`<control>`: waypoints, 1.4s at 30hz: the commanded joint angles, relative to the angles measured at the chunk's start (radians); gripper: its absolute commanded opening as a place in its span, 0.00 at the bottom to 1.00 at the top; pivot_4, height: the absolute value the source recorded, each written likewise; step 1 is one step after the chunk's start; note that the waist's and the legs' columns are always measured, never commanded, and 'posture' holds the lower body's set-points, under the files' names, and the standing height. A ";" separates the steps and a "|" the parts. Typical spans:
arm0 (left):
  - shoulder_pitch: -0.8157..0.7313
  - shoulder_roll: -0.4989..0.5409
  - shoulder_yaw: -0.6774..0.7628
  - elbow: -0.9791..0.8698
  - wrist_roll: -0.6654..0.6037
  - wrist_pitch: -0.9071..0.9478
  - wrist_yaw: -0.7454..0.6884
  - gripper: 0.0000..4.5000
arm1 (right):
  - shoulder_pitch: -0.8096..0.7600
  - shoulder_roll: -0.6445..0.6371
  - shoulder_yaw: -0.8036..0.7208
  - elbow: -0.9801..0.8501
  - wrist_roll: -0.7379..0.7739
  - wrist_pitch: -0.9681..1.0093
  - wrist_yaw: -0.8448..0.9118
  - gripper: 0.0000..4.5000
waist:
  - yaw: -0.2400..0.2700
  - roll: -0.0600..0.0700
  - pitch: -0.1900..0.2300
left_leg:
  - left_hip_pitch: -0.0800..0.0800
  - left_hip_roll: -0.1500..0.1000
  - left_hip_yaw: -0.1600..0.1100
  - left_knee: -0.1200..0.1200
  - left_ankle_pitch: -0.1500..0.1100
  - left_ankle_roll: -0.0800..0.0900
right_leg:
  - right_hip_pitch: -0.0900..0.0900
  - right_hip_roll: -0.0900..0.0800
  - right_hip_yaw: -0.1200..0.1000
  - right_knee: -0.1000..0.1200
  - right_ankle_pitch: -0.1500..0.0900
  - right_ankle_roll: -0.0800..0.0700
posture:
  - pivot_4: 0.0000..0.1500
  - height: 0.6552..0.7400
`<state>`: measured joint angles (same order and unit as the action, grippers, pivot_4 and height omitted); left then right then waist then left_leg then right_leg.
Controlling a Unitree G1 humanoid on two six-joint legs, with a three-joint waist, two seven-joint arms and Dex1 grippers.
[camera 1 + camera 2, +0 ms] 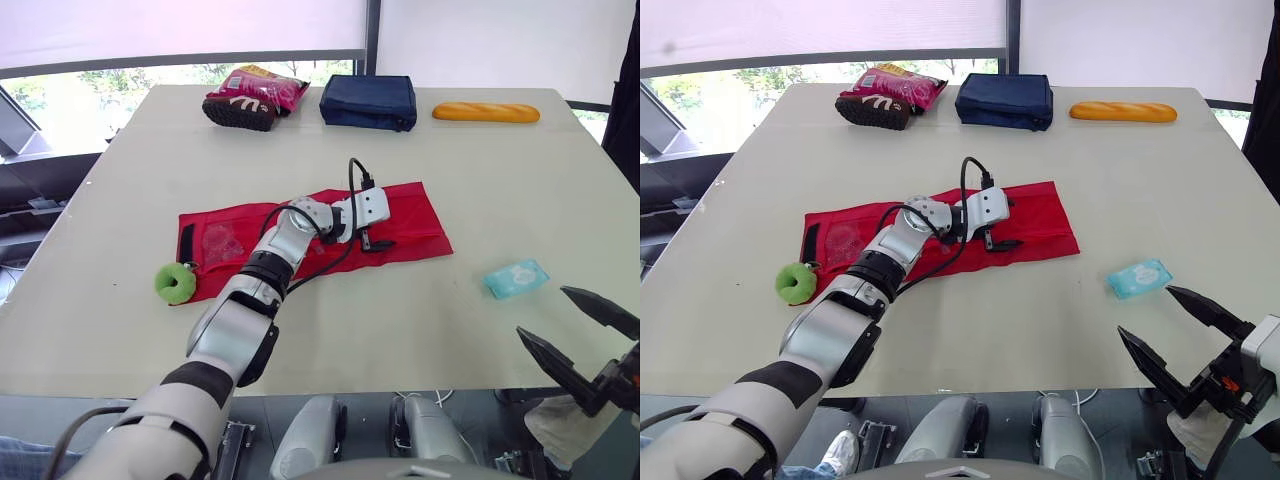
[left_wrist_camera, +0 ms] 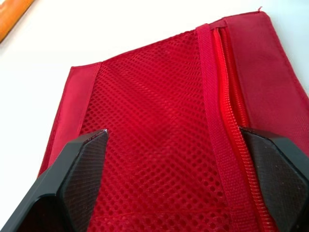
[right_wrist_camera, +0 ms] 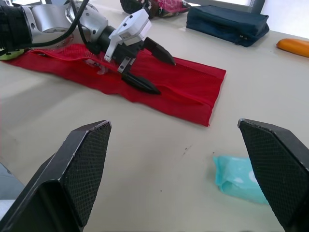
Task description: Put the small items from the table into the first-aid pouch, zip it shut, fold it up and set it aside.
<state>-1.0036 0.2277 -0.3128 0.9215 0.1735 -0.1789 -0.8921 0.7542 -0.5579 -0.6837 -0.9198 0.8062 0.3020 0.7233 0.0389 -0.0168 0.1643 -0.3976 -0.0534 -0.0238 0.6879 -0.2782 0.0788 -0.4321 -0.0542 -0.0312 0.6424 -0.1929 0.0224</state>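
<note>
Hovering over the red first-aid pouch [image 1: 400,225] in the middle of the head view, the left gripper [image 2: 174,133] is holding its two black fingers wide apart and gripping nothing. One finger is sitting above the mesh panel [image 2: 159,121] and the other beside the red zipper [image 2: 231,121]. The pouch is lying unfolded and flat on the pale table [image 1: 470,170], stretching from centre left to centre right of the frame. A green round item [image 1: 176,284] is resting against the pouch's left end. A teal wipes packet [image 1: 517,278] is lying on bare tabletop at the lower right, well apart from the pouch. Just below that packet, at the table's near edge, the right gripper [image 1: 1146,311] is hanging with its fingers spread open and empty. Along the far edge, at the top of the frame, a pink snack packet [image 1: 268,86], a navy blue bag [image 1: 368,101] and a baguette [image 1: 486,112] are sitting in a row.
</note>
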 commanded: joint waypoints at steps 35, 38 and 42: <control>0.083 0.032 0.088 -0.335 -0.196 0.301 -0.210 0.01 | -0.291 0.164 0.317 -0.033 -0.302 0.453 -0.683 1.00 | 0.001 0.001 0.000 | -0.001 0.001 -0.001 0.000 0.003 -0.005 | -0.001 -0.001 0.000 -0.001 0.000 -0.001 | 1.00 0.99; 0.084 0.029 0.088 -0.339 -0.195 0.300 -0.205 0.01 | -0.436 0.293 0.379 -0.007 -0.341 0.596 -0.859 1.00 | 0.000 0.003 -0.001 | -0.002 0.000 0.001 -0.001 0.003 -0.005 | -0.002 -0.001 0.002 0.000 0.000 -0.001 | 1.00 0.99; 0.081 0.027 0.090 -0.340 -0.194 0.300 -0.200 0.01 | -0.569 0.407 0.418 0.033 -0.379 0.692 -0.974 1.00 | 0.000 0.003 -0.001 | -0.003 0.000 0.000 -0.001 0.003 -0.005 | -0.003 0.000 0.001 0.000 0.000 -0.001 | 1.00 0.99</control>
<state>-0.9051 0.2576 -0.2353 0.6296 -0.0034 0.1261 -1.0963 0.2013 -0.1602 -0.2698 -0.8777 0.4431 0.9749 -0.2086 0.0389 -0.0135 0.1636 -0.4000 -0.0543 -0.0237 0.6870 -0.2751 0.0735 -0.4347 -0.0547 -0.0296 0.6423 -0.1928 0.0215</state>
